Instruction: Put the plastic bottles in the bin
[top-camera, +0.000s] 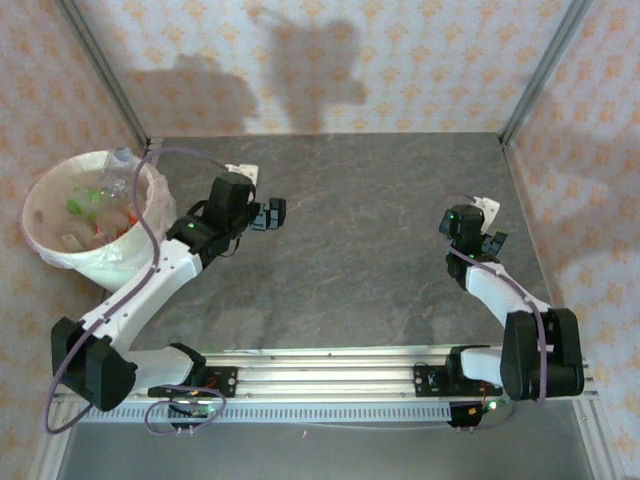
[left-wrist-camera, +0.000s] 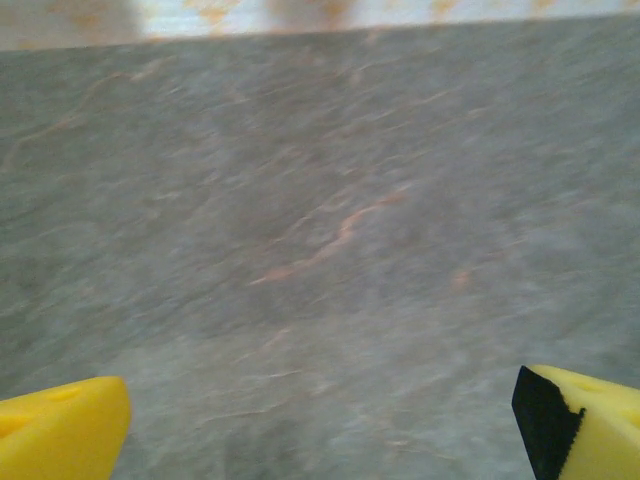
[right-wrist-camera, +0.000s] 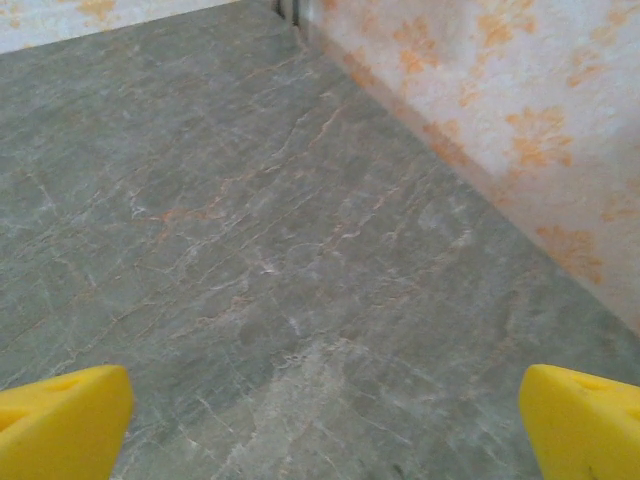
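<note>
The left hand (top-camera: 268, 214) stands wide open and grips nothing. In its wrist view the two yellow fingers (left-wrist-camera: 60, 432) sit far apart at the lower corners. The one on the right carries a black ridged pad (left-wrist-camera: 545, 420), and bare grey stone-patterned table (left-wrist-camera: 330, 250) lies between and ahead of them. The hand hangs well above the table, its fingers pointing toward the table's middle.

Behind this hand and to its left, just past the black wrist and the white forearm, stands the bin (top-camera: 95, 268), a round white bucket lined with a pale bag. The plastic bottles (top-camera: 100, 215) lie heaped inside it, with flashes of green and red among the clear ones. One clear bottle (top-camera: 120, 168) leans up against the far rim. The arm's purple cable (top-camera: 150, 235) curves across the side of the bin nearest the hand.

The right hand (top-camera: 492, 243) is well apart from the left, across the table. It is spread wide too and empty, with bare table between its yellow fingers (right-wrist-camera: 62, 425). Just to its right runs the wall (right-wrist-camera: 520, 120), pale with orange flowers, meeting the table's edge.
</note>
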